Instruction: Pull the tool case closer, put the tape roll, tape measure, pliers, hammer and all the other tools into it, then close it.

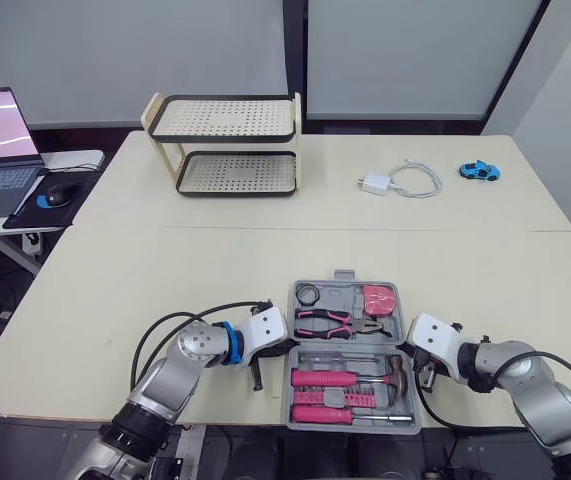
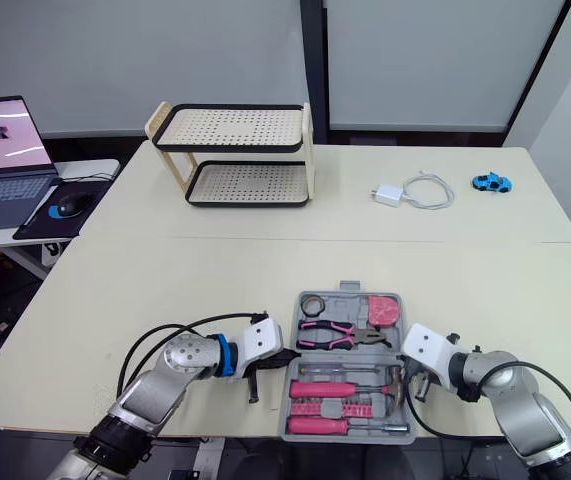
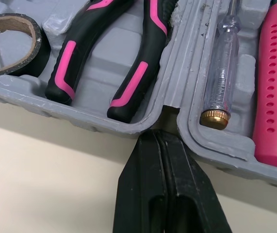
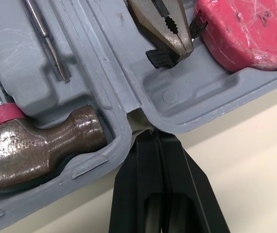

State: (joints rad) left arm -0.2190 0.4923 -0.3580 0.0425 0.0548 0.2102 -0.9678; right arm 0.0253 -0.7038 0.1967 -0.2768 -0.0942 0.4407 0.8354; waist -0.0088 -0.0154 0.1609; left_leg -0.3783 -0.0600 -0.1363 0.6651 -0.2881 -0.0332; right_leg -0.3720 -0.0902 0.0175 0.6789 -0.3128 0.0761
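The open case [image 1: 344, 294] lies 3 o'clock of left gripper [image 3: 160, 133], 9 o'clock of right gripper [image 4: 154, 132]; both pinched closed, tips at its hinge.

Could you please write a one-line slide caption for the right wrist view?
Right gripper, fingers shut, at the hinge of the open tool case, between the hammer and the pliers.

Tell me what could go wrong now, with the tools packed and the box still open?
1. The tool case lies at the table's front edge, so a push could slide it off.
2. The left gripper and right gripper, both shut, point at the hinge gap on either side. A slip might wedge a fingertip there.
3. The black strap beside the pliers may snag as the lid folds.
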